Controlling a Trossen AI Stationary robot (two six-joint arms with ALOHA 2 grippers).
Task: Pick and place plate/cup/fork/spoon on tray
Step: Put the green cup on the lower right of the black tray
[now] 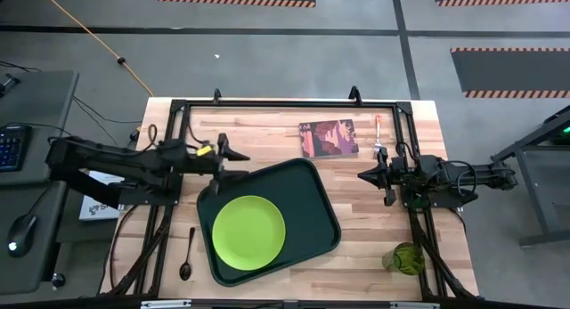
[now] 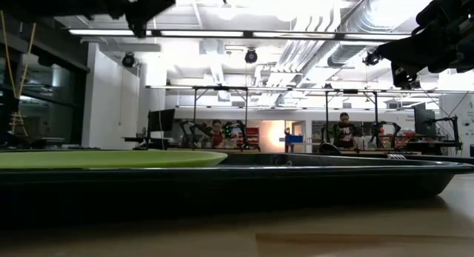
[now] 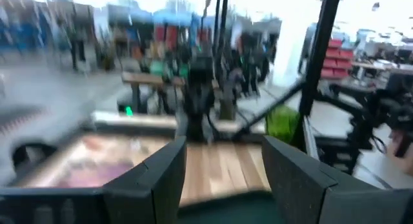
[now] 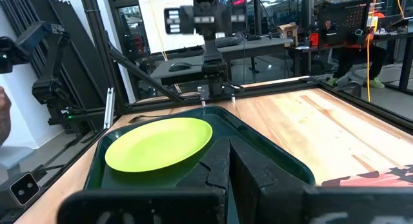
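Note:
The lime-green plate (image 1: 248,229) lies flat in the left half of the dark-green tray (image 1: 312,198), and shows in the right wrist view too, plate (image 4: 159,143) on tray (image 4: 284,162). The spoon (image 1: 187,254) lies on the wood left of the tray. The cup (image 1: 405,257) stands near the table's front right. The orange-handled fork (image 1: 378,135) lies at the far right. My left gripper (image 1: 240,165) hovers open over the tray's far left corner, its fingers (image 3: 148,182) holding nothing. My right gripper (image 1: 362,175) waits shut, right of the tray, fingers (image 4: 219,166) together.
A small reddish picture book (image 1: 328,138) lies on the wood beyond the tray, beside the fork. A black frame (image 1: 285,104) runs around the table's edges. Bare wood shows between the tray and the cup (image 1: 365,256).

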